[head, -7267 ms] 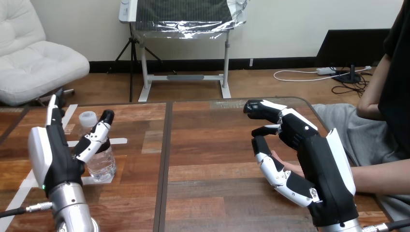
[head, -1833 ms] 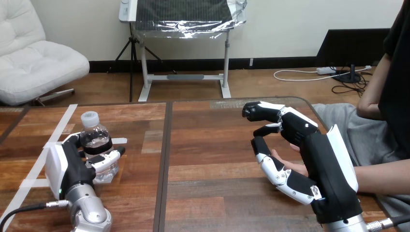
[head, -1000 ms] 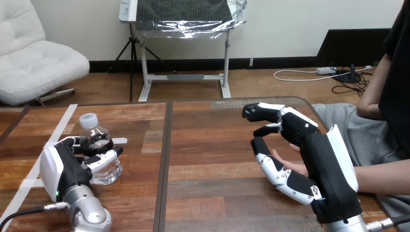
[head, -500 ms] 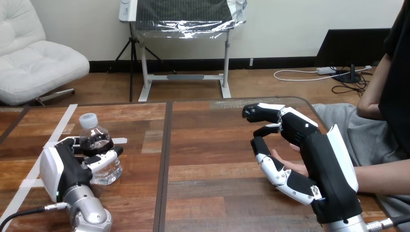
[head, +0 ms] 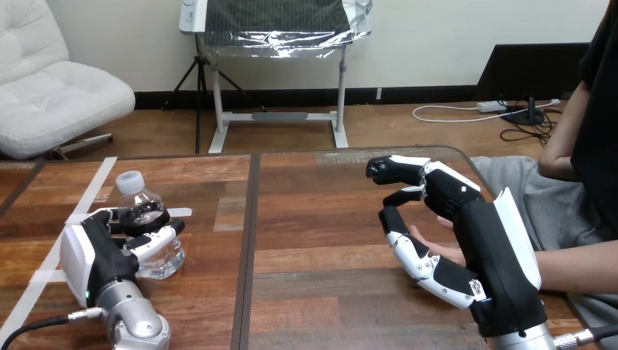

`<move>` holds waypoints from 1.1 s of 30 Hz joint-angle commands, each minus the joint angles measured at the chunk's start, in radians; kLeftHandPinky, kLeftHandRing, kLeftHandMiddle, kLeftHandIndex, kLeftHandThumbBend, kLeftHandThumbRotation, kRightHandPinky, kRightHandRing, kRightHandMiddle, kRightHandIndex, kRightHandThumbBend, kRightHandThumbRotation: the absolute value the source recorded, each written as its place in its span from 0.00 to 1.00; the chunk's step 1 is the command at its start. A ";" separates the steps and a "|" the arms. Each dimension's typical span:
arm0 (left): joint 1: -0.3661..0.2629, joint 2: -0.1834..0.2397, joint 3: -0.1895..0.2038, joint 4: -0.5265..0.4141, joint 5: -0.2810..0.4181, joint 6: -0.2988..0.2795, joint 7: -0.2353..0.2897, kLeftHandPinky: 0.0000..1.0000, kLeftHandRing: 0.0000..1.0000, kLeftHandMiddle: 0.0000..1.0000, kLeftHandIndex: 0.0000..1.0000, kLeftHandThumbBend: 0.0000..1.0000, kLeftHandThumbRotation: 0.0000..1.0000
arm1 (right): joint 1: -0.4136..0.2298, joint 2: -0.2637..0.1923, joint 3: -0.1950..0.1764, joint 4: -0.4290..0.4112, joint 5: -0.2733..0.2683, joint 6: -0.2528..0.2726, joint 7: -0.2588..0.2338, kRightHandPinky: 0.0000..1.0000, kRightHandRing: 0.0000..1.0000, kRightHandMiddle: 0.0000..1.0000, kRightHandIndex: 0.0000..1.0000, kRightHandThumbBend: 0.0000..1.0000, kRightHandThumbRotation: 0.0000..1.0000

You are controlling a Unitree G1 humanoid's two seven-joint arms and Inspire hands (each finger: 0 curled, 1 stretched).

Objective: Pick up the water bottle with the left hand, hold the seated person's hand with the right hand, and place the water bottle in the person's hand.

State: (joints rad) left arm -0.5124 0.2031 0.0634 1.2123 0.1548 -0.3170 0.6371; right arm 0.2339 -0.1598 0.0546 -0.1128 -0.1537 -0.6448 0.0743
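A clear water bottle [head: 159, 257] with a white cap stands at the table's left, leaning slightly left. My left hand [head: 91, 259] is curled round its middle, thumb across the front. At the right, my right hand [head: 495, 255] is set on edge over the person's hand [head: 438, 249], which lies palm up on the table. That hand sits between my thumb and my curled fingers, with the thumb bent round its near edge. The person's forearm [head: 583, 266] comes in from the right edge.
The wooden table [head: 321, 240] has a dark seam running down its middle. Strips of white tape [head: 52, 255] mark the spot around the bottle at the left. The person's lap shows past the table's right edge.
My left hand, open beside the bottle at first, has curled round it and tipped it slightly left. My right hand and the person's hand have stayed still.
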 commanded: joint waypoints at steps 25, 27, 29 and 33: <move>-0.002 -0.065 0.031 -0.122 -0.052 -0.247 -0.101 0.37 0.42 0.47 0.47 0.73 0.00 | -0.043 -0.001 -0.013 -0.040 0.018 -0.015 -0.003 0.61 0.73 0.76 0.69 0.31 0.08; 0.008 -0.076 0.034 -0.151 -0.058 -0.254 -0.114 0.38 0.42 0.47 0.47 0.73 0.00 | -0.044 -0.002 -0.013 -0.038 0.020 -0.017 -0.002 0.61 0.73 0.76 0.69 0.31 0.09; 0.018 -0.084 0.035 -0.177 -0.064 -0.261 -0.129 0.38 0.42 0.47 0.47 0.73 0.00 | -0.044 -0.002 -0.013 -0.036 0.021 -0.018 -0.002 0.61 0.73 0.76 0.69 0.32 0.09; 0.038 -0.098 0.039 -0.222 -0.082 -0.272 -0.167 0.38 0.42 0.47 0.47 0.73 0.00 | -0.043 -0.002 -0.013 -0.035 0.020 -0.020 -0.002 0.61 0.73 0.76 0.69 0.32 0.08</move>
State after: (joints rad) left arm -0.4500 0.1198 0.0962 1.1068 0.0881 -0.5351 0.5042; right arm 0.2338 -0.1598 0.0525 -0.1128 -0.1511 -0.6450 0.0746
